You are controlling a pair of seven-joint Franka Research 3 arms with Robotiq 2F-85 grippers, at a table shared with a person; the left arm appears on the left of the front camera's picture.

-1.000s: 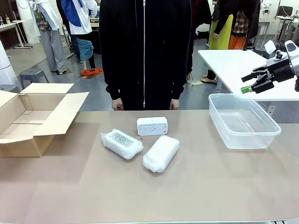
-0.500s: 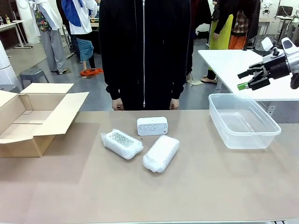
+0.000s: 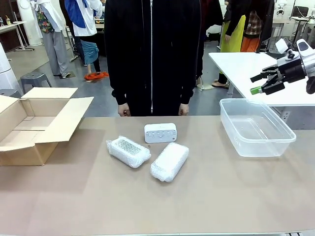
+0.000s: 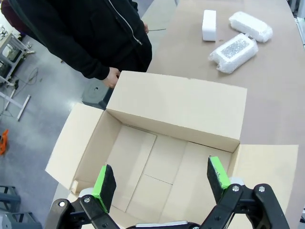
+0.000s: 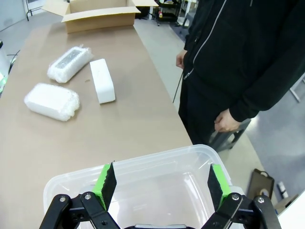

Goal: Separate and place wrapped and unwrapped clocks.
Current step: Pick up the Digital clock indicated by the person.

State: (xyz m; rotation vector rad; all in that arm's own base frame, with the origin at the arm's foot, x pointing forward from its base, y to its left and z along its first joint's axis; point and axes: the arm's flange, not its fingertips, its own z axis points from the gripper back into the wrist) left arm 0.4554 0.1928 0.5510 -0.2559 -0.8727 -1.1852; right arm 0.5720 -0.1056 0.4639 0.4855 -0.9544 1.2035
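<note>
In the front view my right claw hangs in the air above the far right end of the clear tub, spread wide and holding nothing. I judge it waits there because the tub is one of the two sorting places. The cardboard box sits open at the left end of the desk, probably as the other place, so the two kinds end up well apart. All three clocks lie between them in the middle of the desk. The bare clock stands on its long edge at the far side, face toward me, just in front of the person, whose hands hang at the desk's far edge. The left wrapped clock and the right wrapped clock lie flat nearer me, close beside each other. I cannot tell whether they touch. Nothing is sorted yet.

In the left wrist view my left claw hovers over the box, wide apart and empty. The box holds nothing and its flaps are folded outward, which leaves me a straight way down. The clocks lie well beyond it.

In the right wrist view I look down into the empty tub, with the clocks farther along the desk. I cannot tell which kind belongs in which container.
</note>
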